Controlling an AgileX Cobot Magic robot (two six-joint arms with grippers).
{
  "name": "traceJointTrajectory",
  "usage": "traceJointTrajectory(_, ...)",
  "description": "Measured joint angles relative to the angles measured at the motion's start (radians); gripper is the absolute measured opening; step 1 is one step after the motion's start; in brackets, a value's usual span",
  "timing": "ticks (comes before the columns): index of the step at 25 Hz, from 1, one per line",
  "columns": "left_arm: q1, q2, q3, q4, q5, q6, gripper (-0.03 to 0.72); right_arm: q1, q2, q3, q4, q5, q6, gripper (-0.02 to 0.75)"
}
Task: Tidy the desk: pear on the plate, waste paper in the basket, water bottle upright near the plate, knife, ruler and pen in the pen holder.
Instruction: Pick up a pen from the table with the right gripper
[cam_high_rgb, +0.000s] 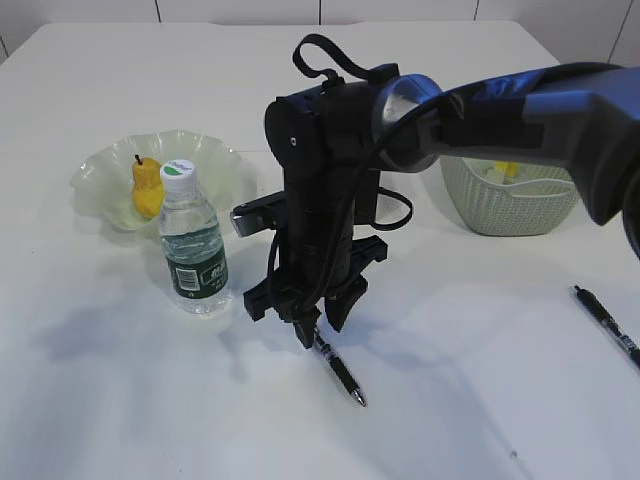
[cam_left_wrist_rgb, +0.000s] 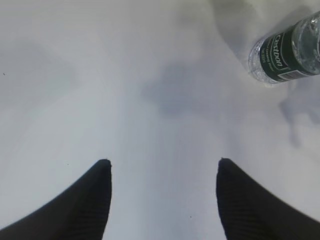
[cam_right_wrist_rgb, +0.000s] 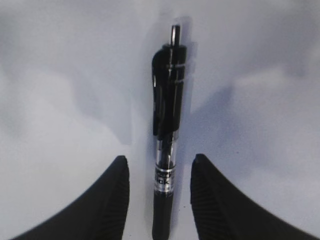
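Note:
A black pen (cam_high_rgb: 340, 372) lies on the white desk (cam_high_rgb: 120, 400). My right gripper (cam_high_rgb: 320, 325) points down over its upper end. In the right wrist view the gripper (cam_right_wrist_rgb: 160, 157) is open and straddles the pen (cam_right_wrist_rgb: 167, 115), with a gap on each side. My left gripper (cam_left_wrist_rgb: 163, 161) hangs open over bare desk, holding nothing, with the water bottle (cam_left_wrist_rgb: 287, 52) ahead to its right. The bottle (cam_high_rgb: 193, 245) stands upright beside the green glass plate (cam_high_rgb: 100, 165), which holds the pear (cam_high_rgb: 147, 185). Yellow waste paper (cam_high_rgb: 508, 170) lies in the basket (cam_high_rgb: 510, 205). The knife, ruler and pen holder are out of view.
A second black pen (cam_high_rgb: 605, 325) lies near the right edge of the desk. The right arm reaches in from the upper right, passing in front of the basket. The left arm does not show in the exterior view.

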Motion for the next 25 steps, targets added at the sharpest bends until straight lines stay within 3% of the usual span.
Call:
traceJointTrajectory(22,0.0,0.0,0.0,0.0,0.0,0.0,0.466,0.0,0.052,0.0,0.006,-0.033,0.0,0.307)
traceJointTrajectory(25,0.0,0.0,0.0,0.0,0.0,0.0,0.466,0.0,0.053,0.0,0.008,-0.031,0.0,0.266)
